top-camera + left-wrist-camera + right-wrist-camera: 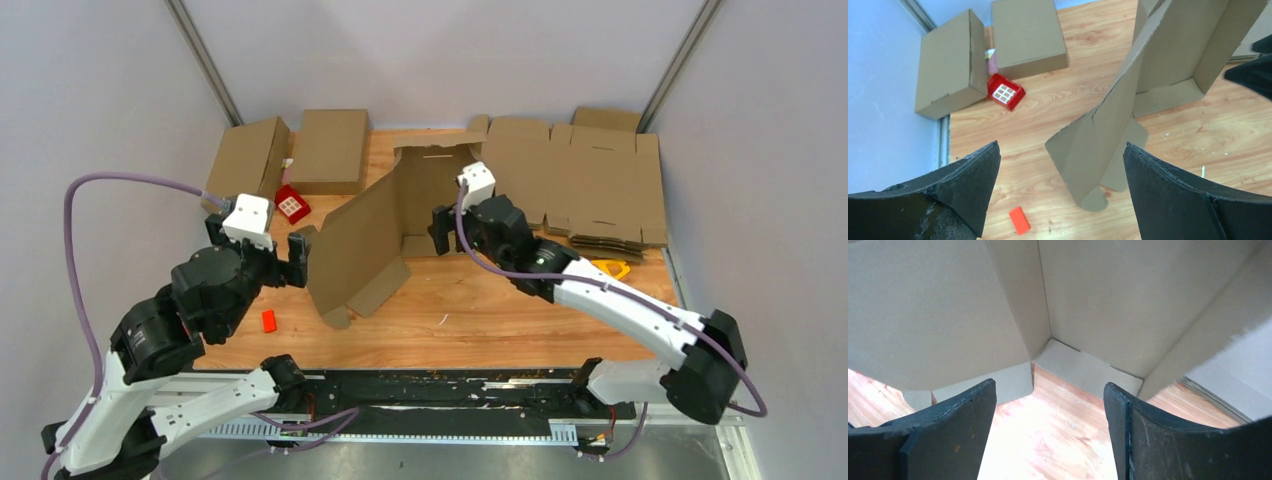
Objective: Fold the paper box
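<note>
Pincers: left pincer (pixel 1062 149) wide open, empty | right pincer (pixel 1049 385) open, empty

The wooden desk (pixel 480 320) carries two closed cardboard boxes (pixel 245 160) (pixel 328 150) at its far left. A red windowed item (pixel 292 204) lies just beside them. A small red block (pixel 268 320) lies near the front. Flat cardboard blanks (pixel 590 180) are stacked at the far right, with a partly hidden yellow object (pixel 612 268), possibly a tool, near them.
</note>
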Motion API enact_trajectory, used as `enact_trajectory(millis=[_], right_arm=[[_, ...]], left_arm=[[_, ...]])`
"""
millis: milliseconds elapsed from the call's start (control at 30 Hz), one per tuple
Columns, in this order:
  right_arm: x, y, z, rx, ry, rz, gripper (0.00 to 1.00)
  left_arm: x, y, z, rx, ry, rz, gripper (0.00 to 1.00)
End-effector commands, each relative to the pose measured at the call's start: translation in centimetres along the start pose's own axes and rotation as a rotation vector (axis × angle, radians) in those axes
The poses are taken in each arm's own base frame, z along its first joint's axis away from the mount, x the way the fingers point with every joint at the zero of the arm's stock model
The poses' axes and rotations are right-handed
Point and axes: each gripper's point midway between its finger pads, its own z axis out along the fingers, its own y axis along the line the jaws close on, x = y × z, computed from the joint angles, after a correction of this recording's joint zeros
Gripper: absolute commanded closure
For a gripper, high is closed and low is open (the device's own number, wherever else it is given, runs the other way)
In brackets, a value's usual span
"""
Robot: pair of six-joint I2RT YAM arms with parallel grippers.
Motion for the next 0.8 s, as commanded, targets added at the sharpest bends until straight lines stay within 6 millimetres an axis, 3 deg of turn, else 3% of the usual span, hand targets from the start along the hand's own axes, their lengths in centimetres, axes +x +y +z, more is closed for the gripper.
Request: enact_trajectory(millis=[0, 133, 233, 300, 533, 633, 767], right_arm=[[1.5, -1.8, -3.9, 0.022, 0.042, -0.034, 0.17], [1.6, -6.1, -6.3, 0.183, -0.003, 0.034, 0.11], [2.2, -9.6, -6.5, 0.239, -0.03, 0.16, 0.12], [2.6, -10.7, -5.9, 0.204, -0.032, 0.247, 0.13], [3.5, -11.4, -3.1, 0.148, 0.031, 0.311, 0.16], [3.8, -11.2, -2.4, 0.13, 0.038, 0.312, 0.17], [4.2, -11.3, -2.3, 0.126, 0.029, 0.309, 0.18]], left_arm=[[3.1, -0.2, 0.3, -0.017, 0.05, -0.063, 0.0], [5.5, -0.7, 0.8, -0.017, 0.071, -0.115, 0.0], [6.9, -1.7, 1.4, 0.007, 0.076, -0.159, 0.01], [7.9, -1.9, 1.8, 0.0, 0.08, -0.186, 0.03], [11.4, -1.9, 3.3, -0.061, 0.075, -0.235, 0.1], [11.8, -1.8, 3.9, -0.087, 0.057, -0.239, 0.13], [12.3, -0.9, 4.4, -0.174, 0.076, -0.22, 0.08]])
